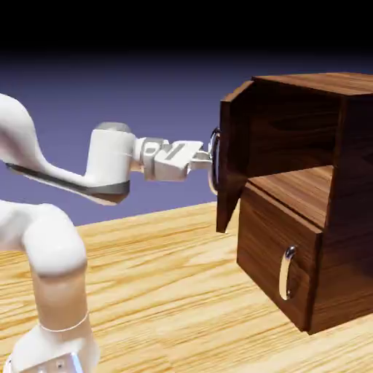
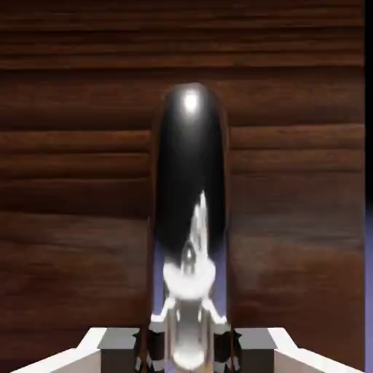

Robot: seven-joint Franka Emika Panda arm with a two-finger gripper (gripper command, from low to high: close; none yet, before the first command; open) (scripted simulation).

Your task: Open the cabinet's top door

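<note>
Keeping the gripper (image 1: 206,156) clamped shut on the handle (image 2: 191,218), you swing the stiff, hinged top door (image 1: 232,156); polished metal may slip.

In the exterior view the fingertips of the gripper (image 1: 207,158) are too small to make out against the handle (image 1: 214,161), most of which shows beside the door's (image 1: 232,156) edge. The cabinet (image 1: 342,211) runs off the right side, and the arm (image 1: 44,269) is cut at the left and bottom. In the hand view the handle (image 2: 191,218) stands between the fingertips, and the door (image 2: 73,182) fills nearly everything beyond
</note>
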